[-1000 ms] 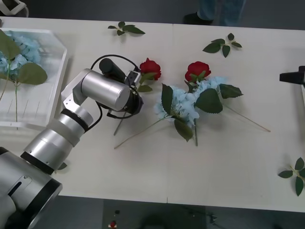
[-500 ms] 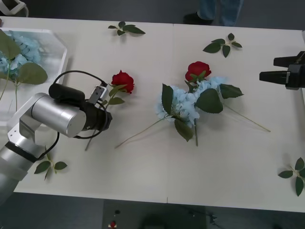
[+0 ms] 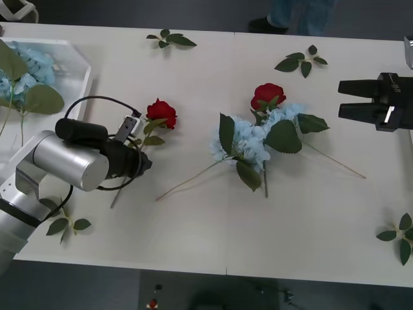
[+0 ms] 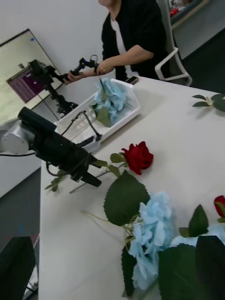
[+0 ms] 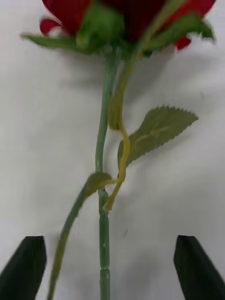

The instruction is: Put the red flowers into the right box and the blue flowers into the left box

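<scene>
Since the earlier frames the left claw (image 3: 143,163) has drawn back toward the left box (image 3: 76,97), the red rose (image 3: 161,111) shifting with it, and the right claw (image 3: 341,98) has advanced over the table (image 3: 193,239). The left wrist view shows the left claw's fingers (image 5: 24,262) spread apart, straddling the rose stem (image 5: 103,234), which lies on the table. The right claw is open and empty. Probable step: regrasp of the rose. The next move calls for the left claw to close on the stem.

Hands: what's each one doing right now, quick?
Left hand: open, fingers either side of the red rose stem, not gripping.
Right hand: open, holding nothing.
</scene>
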Tool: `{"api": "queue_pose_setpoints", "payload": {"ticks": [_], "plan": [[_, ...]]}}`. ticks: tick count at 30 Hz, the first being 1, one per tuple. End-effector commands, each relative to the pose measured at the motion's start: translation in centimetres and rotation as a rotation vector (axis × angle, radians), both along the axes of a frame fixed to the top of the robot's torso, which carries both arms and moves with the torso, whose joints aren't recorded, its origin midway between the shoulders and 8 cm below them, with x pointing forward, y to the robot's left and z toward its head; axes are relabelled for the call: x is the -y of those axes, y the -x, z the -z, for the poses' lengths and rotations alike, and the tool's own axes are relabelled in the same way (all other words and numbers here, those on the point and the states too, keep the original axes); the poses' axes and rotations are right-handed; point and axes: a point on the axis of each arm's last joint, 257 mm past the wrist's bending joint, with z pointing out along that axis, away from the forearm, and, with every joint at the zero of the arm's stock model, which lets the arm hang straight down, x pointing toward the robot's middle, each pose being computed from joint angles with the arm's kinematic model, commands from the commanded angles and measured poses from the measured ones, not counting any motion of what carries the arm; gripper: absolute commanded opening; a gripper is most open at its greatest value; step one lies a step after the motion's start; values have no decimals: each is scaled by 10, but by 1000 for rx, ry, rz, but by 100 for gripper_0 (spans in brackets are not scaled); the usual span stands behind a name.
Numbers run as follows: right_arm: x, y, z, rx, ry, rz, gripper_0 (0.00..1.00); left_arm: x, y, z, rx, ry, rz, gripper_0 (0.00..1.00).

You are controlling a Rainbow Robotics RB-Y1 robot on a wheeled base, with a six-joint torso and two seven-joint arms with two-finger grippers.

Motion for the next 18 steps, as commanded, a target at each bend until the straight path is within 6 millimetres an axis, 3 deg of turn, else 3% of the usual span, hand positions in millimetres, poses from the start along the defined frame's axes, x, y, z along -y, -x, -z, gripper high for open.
{"api": "queue_pose_setpoints", "payload": {"ticks": [1,6,10,14,18], "plan": [[-14,10,-15,22,-44,-46,100,13,-20,-59,123,33,50,100],[-22,14,-9,23,-29,-69,100,17,-26,-86,170,69,51,100],[-15,10,23,33,116,-54,100,25,-35,-100,197,71,58,100],[-6,1,49,51,244,-26,100,35,-47,-97,184,76,50,100],[7,-20,81,80,378,50,100,44,-61,-88,157,74,38,100]]}}
